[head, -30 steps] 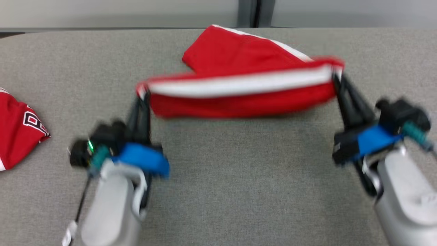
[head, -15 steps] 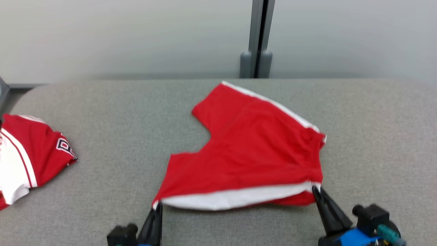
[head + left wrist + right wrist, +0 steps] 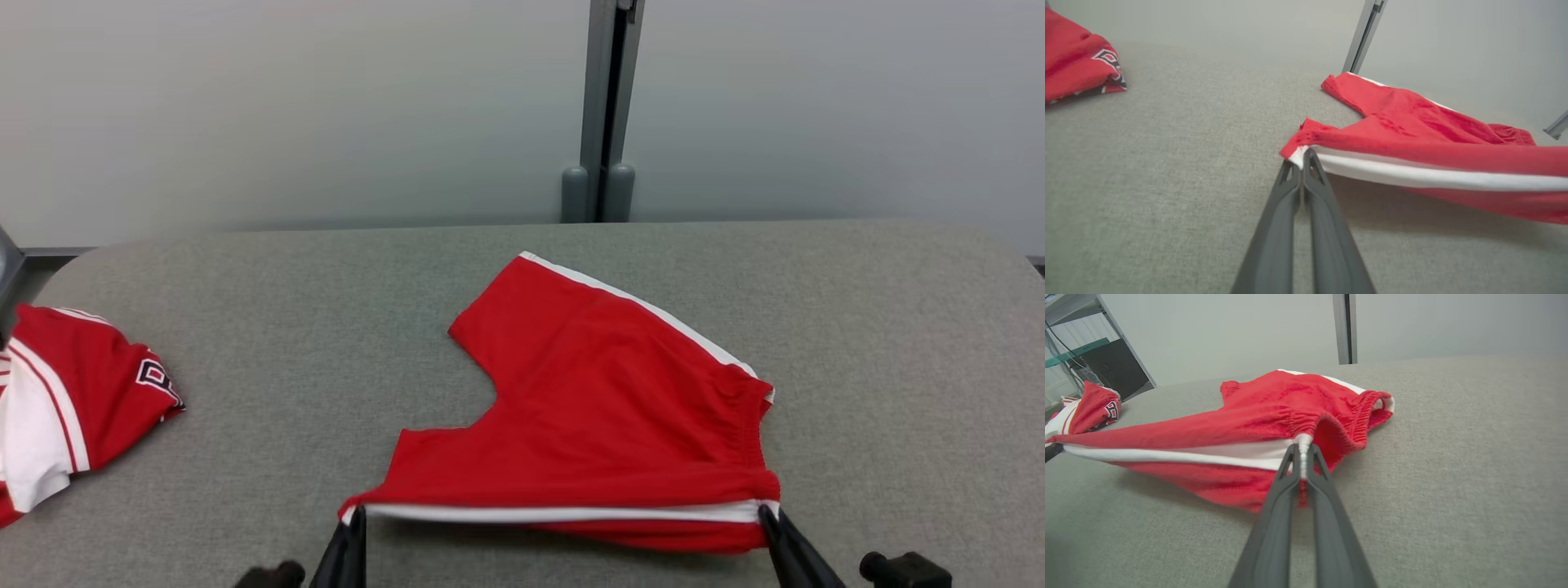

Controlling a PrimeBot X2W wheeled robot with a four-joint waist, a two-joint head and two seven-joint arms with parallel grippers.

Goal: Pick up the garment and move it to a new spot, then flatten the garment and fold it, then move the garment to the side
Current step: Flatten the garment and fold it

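The garment (image 3: 604,408) is a pair of red shorts with white side stripes, spread over the middle of the grey table. Its near edge is lifted and stretched taut between my two grippers. My left gripper (image 3: 353,518) is shut on the leg-hem corner of the garment (image 3: 1412,134), pinching the white stripe end at its own tip (image 3: 1303,157). My right gripper (image 3: 767,516) is shut on the waistband corner, where the elastic opening of the garment (image 3: 1274,416) gapes beside the tip (image 3: 1303,451). The far leg lies flat on the table.
Another red and white garment (image 3: 65,400) with a black-and-white emblem lies crumpled at the table's left edge, also as a red heap (image 3: 1077,61). The grey padded table (image 3: 245,327) ends at a pale wall with a grey post (image 3: 604,106). A shelf (image 3: 1098,347) stands far left.
The camera has tilted up, so the whole scene sits lower. Both grippers have drawn the held edge toward me and down, spreading the shorts out over the table.
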